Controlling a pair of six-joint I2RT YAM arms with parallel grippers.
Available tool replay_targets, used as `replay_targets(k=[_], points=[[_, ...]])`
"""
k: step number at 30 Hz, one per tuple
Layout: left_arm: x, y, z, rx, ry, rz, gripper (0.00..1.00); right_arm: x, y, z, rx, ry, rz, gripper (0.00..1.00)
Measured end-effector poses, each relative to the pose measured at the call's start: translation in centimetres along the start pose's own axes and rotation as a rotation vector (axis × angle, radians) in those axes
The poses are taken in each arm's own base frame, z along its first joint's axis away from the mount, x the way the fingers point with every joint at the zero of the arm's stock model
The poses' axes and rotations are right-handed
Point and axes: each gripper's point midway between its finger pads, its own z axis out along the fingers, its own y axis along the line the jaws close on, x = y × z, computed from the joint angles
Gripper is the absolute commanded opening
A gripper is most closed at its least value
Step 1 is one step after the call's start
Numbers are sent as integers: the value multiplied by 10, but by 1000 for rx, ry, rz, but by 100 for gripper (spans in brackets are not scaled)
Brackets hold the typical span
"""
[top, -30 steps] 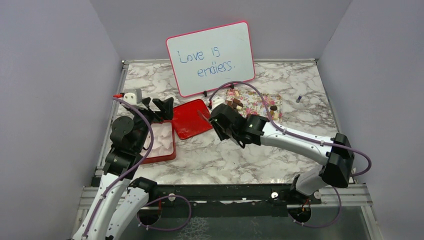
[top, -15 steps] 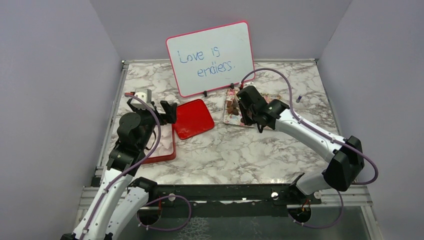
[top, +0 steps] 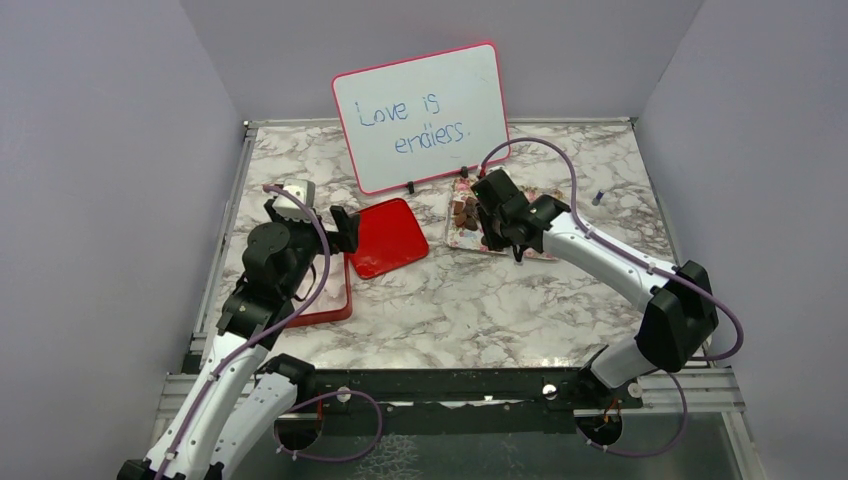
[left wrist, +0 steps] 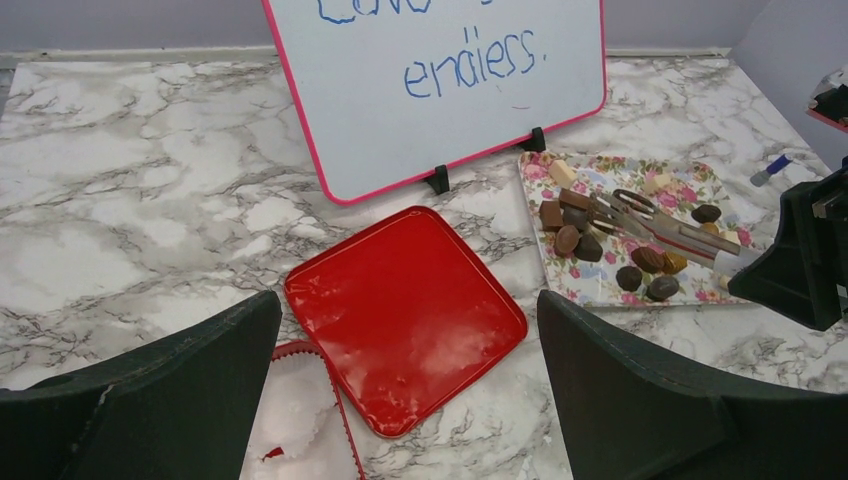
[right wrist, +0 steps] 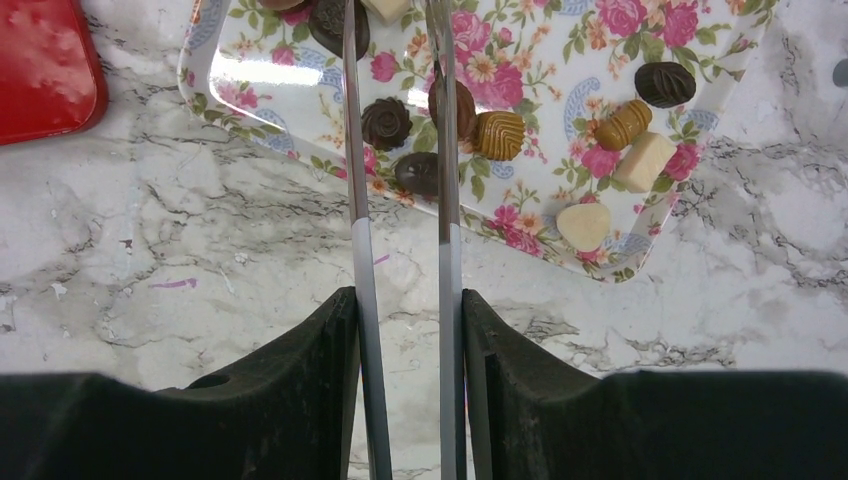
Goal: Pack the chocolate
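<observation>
Marble table (top: pixel 450 300). Chocolate (right wrist: pixel 385 122): on tray (right wrist: pixel 530 60); none seen in box (top: pixel 335 300). Right gripper (right wrist: pixel 405 300): clamped on tongs (right wrist: pixel 447 260), tips over pieces. Left gripper (left wrist: pixel 408 300): wide open, empty, beside box. Packing apparently unstarted.

Bright, even light; soft shadows; white glare on red lid (left wrist: pixel 400 320)
</observation>
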Motion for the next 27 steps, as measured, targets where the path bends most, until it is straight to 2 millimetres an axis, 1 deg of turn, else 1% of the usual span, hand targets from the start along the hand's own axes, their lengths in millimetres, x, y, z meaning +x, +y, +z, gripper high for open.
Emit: replay_targets(k=[7, 14, 20, 25, 27], points=[[0, -2, -1, 7, 2, 7, 99, 1, 1, 2, -7, 5, 2, 43], [0, -3, -2, 12, 0, 11, 99, 7, 4, 12, -7, 39, -7, 43], [0, -3, -3, 14, -1, 13, 99, 9, 5, 16, -5, 50, -9, 43], [0, -4, -3, 17, 0, 14, 99, 9, 6, 18, -4, 56, -8, 35], [0, -5, -4, 19, -1, 14, 99, 9, 6, 18, -3, 57, -9, 34]])
